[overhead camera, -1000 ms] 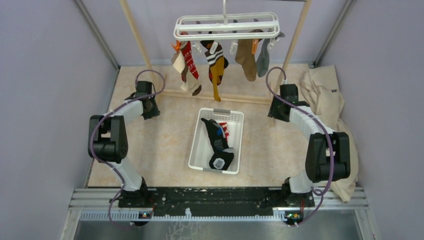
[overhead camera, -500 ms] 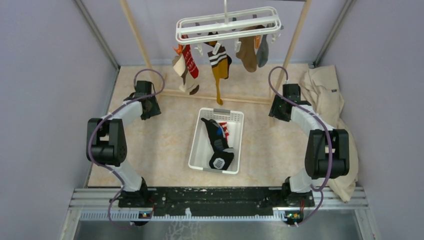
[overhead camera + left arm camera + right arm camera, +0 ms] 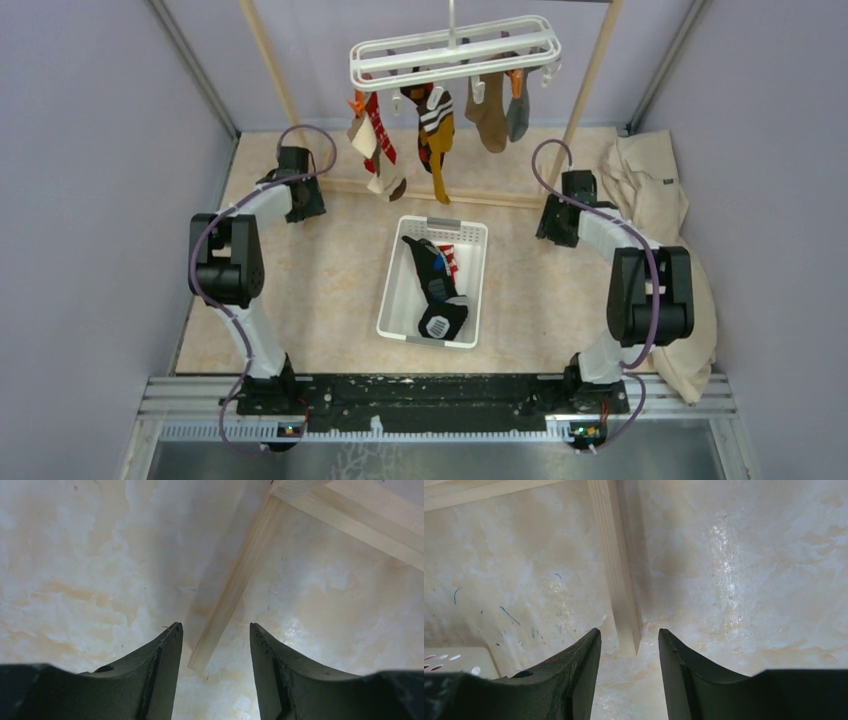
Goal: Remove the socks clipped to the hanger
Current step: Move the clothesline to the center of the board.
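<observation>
Above the surface's (image 3: 300,290) far edge, most socks (image 3: 437,130) are hanging on the hanger (image 3: 450,52), few lying in the basket (image 3: 395,290); we are holding left end effector (image 3: 215,630) and right end effector (image 3: 629,632) apart.

Mixed socks under a white plastic rectangular drying hanger (image 3: 452,52), over a mottled cream-and-tan tabletop (image 3: 320,290).
From the left: a tan sock (image 3: 358,135), a red sock with white pattern (image 3: 379,125), a dark brown sock with white stripes (image 3: 433,112), a mustard sock (image 3: 439,152), a plain brown sock (image 3: 489,118), a grey sock (image 3: 517,117). The white perforated plastic basket (image 3: 395,300) holds a black sock with a white patch (image 3: 437,290). The crumpled cloth (image 3: 655,190) is beige; the wooden rack (image 3: 592,75) is pale.
</observation>
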Controlling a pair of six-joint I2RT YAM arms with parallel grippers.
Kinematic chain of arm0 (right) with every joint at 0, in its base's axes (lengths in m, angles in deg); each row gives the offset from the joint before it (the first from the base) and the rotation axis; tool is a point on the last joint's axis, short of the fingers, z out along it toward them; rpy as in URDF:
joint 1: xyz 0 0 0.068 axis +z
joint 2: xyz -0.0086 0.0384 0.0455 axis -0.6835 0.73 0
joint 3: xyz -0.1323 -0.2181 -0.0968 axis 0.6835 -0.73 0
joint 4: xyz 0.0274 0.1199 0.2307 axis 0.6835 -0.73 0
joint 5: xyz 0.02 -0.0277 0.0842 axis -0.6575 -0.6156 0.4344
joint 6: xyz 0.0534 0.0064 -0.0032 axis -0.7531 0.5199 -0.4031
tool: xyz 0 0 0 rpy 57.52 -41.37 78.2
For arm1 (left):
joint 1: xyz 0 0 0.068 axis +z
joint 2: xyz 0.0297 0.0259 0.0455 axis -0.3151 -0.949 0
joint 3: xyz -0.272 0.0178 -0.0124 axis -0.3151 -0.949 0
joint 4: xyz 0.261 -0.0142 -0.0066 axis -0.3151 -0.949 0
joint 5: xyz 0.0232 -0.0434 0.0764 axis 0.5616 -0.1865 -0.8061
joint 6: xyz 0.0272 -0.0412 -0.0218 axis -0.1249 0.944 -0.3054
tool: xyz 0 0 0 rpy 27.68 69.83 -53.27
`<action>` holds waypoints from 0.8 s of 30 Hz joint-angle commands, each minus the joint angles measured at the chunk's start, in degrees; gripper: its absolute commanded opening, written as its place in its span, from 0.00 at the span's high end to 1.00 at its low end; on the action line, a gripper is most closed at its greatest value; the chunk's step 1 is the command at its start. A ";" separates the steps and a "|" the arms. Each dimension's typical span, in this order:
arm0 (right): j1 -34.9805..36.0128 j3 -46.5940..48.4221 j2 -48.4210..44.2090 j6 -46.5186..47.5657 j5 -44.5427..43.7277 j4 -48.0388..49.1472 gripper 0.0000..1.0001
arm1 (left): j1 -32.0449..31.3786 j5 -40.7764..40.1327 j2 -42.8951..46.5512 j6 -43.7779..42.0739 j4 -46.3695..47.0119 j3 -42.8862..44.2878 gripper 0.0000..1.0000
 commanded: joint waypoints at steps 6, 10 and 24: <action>0.07 3.24 2.90 0.29 -0.77 2.68 0.57 | 0.50 1.34 -1.93 -0.70 0.79 1.43 0.81; 0.52 3.05 3.66 0.56 -2.63 2.54 0.67 | 0.42 2.16 -1.92 0.88 -0.10 0.43 1.00; 2.16 -1.13 1.08 -0.32 -5.77 2.45 0.94 | 0.16 1.88 5.95 4.54 0.25 -8.84 1.00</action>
